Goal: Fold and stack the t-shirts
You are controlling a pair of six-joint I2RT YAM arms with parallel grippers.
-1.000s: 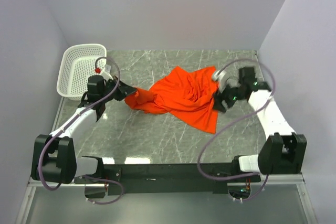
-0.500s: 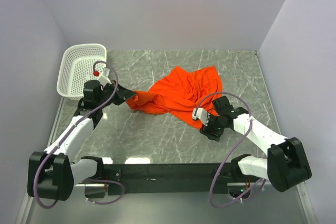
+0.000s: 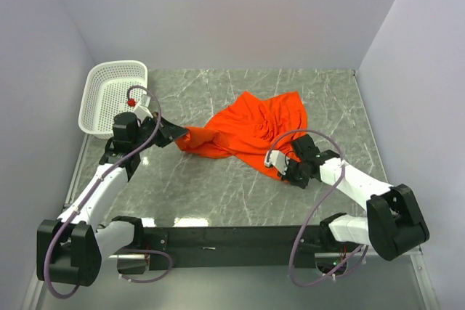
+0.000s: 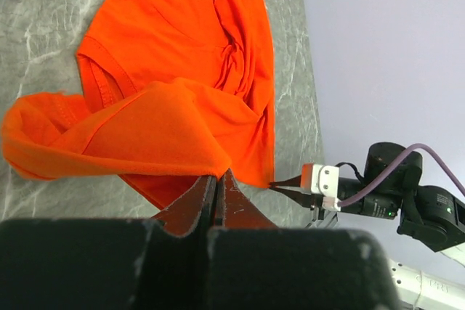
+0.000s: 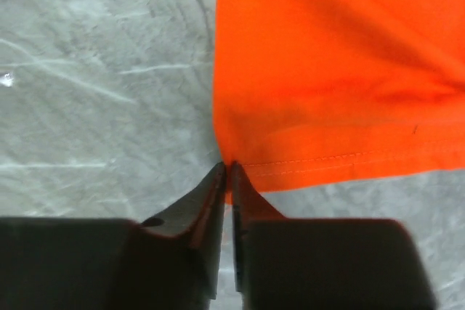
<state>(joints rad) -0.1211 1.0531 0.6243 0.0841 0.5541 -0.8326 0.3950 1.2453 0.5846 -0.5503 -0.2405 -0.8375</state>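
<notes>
T-shirt [image 3: 254, 132] pinched: left fingers [image 4: 195, 205], arm outstretched; right fingers [image 5: 206, 205], wrist low.

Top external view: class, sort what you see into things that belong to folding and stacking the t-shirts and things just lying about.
Belongs to the job:
- orange-red t-shirt, crumpled
- left gripper, shut on one end of it
- right gripper, pinching its near hem corner

Just lying about:
- white basket, far left corner
- marble table, underneath everything
</notes>
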